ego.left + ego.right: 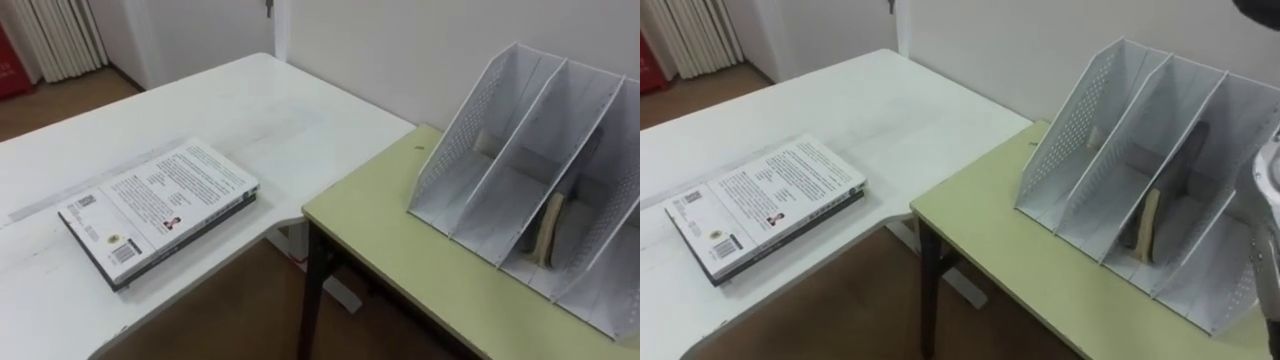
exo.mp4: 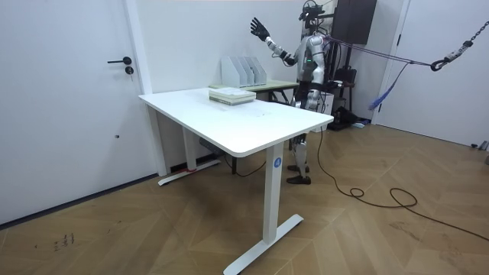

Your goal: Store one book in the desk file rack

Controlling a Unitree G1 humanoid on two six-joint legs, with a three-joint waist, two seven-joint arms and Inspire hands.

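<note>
White desk top [image 1: 270,110] filled the left of the left eye view, and the book [image 1: 160,205] lay flat on it near the front edge, back cover up, on top of what looked like a second, dark-edged volume. Just to the right, across a narrow gap of wooden floor [image 1: 230,310], stood a pale green table [image 1: 400,240] carrying the white perforated file rack [image 1: 470,150]. The rack's compartments opened toward your robot, and a flat tan thing [image 1: 550,232] leaned inside one of the middle ones. The book was well apart from the rack and not in any compartment. In the room view your robot stood upright at the far side of the desk, beside the green table. Its right hand [image 2: 260,30] was raised high above the rack, fingers spread wide, holding nothing. I could not tell the left hand's state. The right eye view gave the same layout: book on the white desk at left, rack on the green table at right, nothing touching the book.
</note>
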